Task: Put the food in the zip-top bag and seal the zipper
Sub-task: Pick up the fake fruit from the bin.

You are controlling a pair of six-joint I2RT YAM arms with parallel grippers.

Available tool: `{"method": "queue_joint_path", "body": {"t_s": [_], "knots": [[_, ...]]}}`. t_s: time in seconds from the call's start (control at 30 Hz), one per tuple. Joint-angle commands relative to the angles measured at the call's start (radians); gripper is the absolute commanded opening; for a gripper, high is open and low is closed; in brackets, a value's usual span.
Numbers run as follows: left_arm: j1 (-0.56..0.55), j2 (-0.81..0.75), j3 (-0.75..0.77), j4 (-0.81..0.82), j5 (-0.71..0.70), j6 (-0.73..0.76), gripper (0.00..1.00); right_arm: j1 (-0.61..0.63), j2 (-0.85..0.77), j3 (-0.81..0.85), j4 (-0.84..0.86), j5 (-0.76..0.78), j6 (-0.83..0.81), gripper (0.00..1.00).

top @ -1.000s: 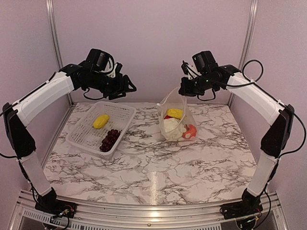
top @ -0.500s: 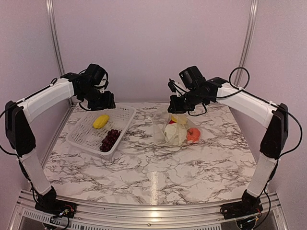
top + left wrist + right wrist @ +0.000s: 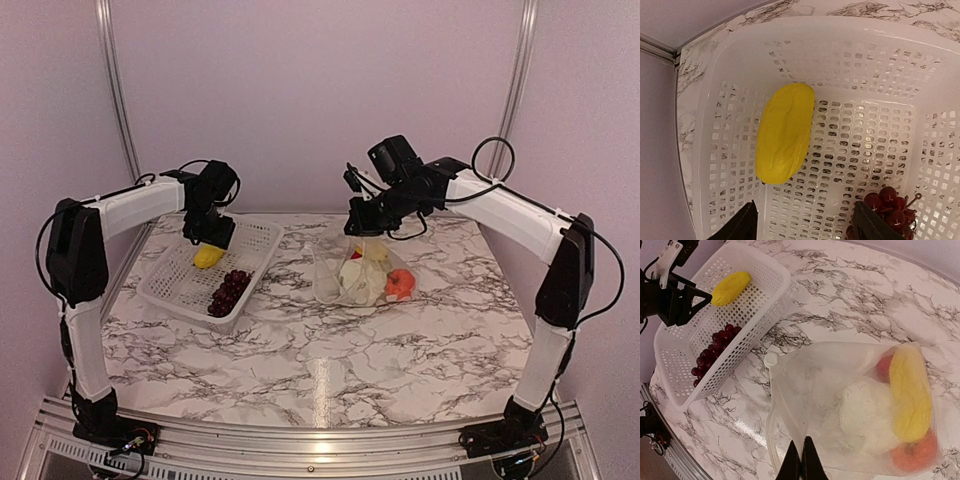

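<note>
Left gripper (image 3: 805, 227) hung with fingers spread above the white basket (image 3: 940, 75). One yellow piece (image 3: 785, 132) lay on the basket floor just ahead of the fingertips, with the grape bunch (image 3: 890, 207) beside one finger.

Right gripper (image 3: 801, 460) was pressed together, pinching the film edge of the zip-top bag (image 3: 810, 380). The bag spread out beyond its tips on the marble table (image 3: 855, 285). Inside lay the cauliflower (image 3: 867, 415), second yellow piece (image 3: 910, 390), orange fruit (image 3: 912, 452) and red pepper (image 3: 883, 367).
</note>
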State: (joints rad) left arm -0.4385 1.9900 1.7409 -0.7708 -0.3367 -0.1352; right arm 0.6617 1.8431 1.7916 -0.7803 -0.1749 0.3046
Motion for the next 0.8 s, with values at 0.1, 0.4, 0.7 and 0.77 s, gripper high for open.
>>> {"method": "queue_joint_path", "body": {"t_s": [0.1,0.4,0.7,0.77], "knots": [[0.019,0.123,0.057,0.027,-0.153,0.122,0.66,0.015,0.033,0.093,-0.078,-0.018,-0.019,0.0],[0.025,0.244,0.109,0.043,-0.285,0.158,0.67,0.018,0.056,0.126,-0.104,-0.02,-0.009,0.0],[0.056,0.355,0.209,0.071,-0.241,0.183,0.93,0.018,0.056,0.135,-0.142,-0.016,-0.021,0.0],[0.059,0.368,0.218,0.074,-0.211,0.177,0.9,0.019,0.054,0.13,-0.143,-0.011,-0.022,0.0]]}}
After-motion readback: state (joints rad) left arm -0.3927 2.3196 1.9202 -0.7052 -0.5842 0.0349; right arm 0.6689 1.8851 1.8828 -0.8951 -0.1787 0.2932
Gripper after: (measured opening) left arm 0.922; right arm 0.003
